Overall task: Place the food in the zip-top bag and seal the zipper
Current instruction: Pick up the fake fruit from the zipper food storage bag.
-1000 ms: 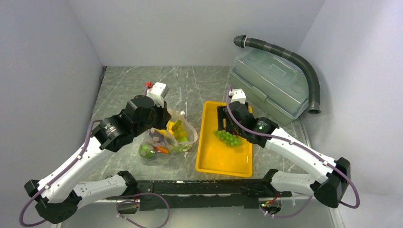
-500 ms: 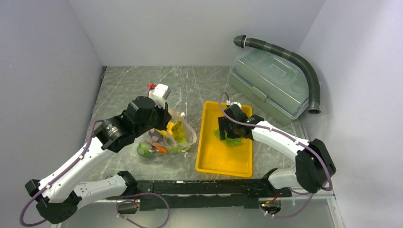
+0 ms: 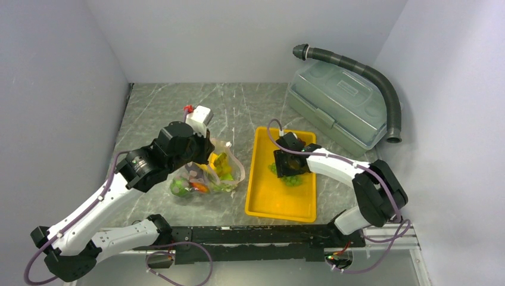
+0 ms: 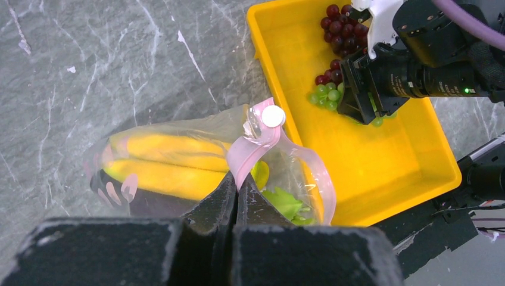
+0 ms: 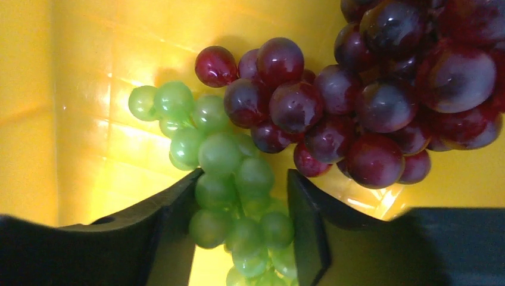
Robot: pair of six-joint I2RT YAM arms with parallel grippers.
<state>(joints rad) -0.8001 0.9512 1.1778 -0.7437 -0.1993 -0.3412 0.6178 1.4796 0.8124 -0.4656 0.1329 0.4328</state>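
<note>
Item: your right tool, lowered into the yellow tray from its higher station a second back; fingers apart, straddling the green grapes, narrowing but not visibly pinching. Dark red grapes touch the bunch. Item: your left tool, unchanged, clamped on the zipper, holding the zip-top bag open on the tabletop, bananas inside. You stand at pickup; both grape bunches remain unbagged.

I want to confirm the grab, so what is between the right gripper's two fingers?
The green grapes, in the right wrist view; the dark red grapes sit beside them, outside the fingers.
</note>
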